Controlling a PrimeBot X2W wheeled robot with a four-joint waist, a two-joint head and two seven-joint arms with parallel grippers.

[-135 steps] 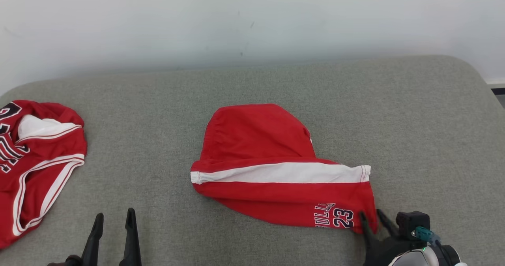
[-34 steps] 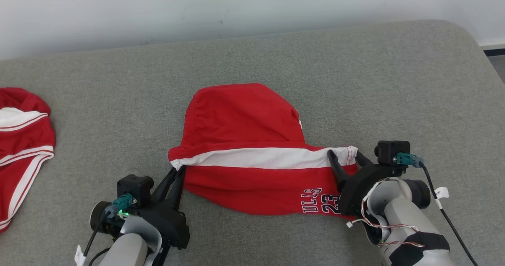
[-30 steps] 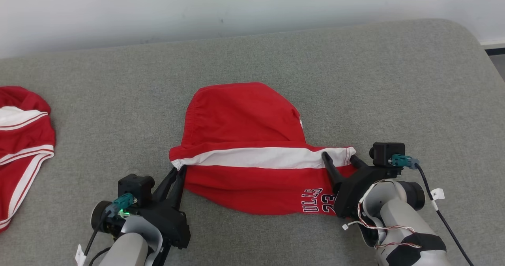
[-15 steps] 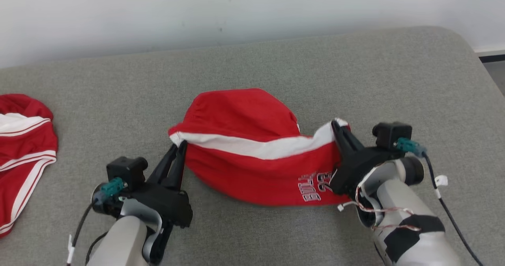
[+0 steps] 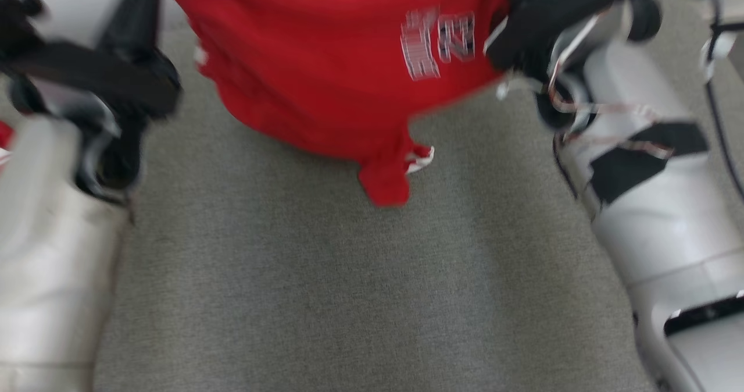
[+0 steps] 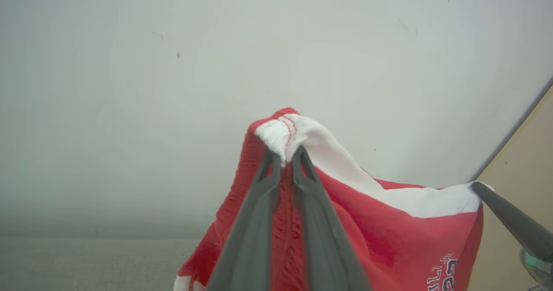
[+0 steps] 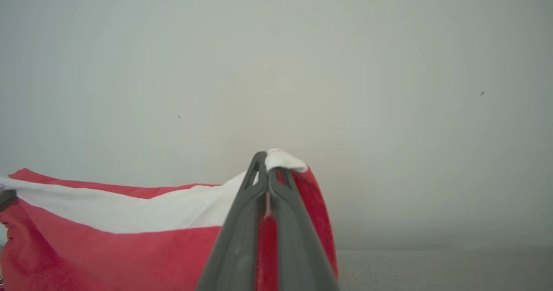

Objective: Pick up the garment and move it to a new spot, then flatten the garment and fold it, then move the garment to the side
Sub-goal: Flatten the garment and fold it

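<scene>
The garment [image 5: 325, 78] is a pair of red shorts with a white band and white print. It hangs in the air between my two arms, and its lowest fold dangles just above the grey surface. My left gripper [image 6: 285, 155] is shut on one white-banded corner of the garment [image 6: 389, 239]. My right gripper [image 7: 265, 161] is shut on the other white corner, with the cloth [image 7: 108, 239] stretching away to its left. One finger of the right gripper [image 6: 510, 222] shows at the far end of the band in the left wrist view. The head view is blurred.
Below the garment lies the grey cushioned surface [image 5: 325, 299]. My pale left forearm [image 5: 46, 235] and right forearm [image 5: 657, 206] flank it. A pale wall [image 6: 173, 88] stands behind. A sliver of another red garment [image 5: 4, 139] shows at the left edge.
The right gripper closed on the band's right corner. Both grippers then lifted the garment off the surface. The head camera has shifted, so the whole picture moved.
</scene>
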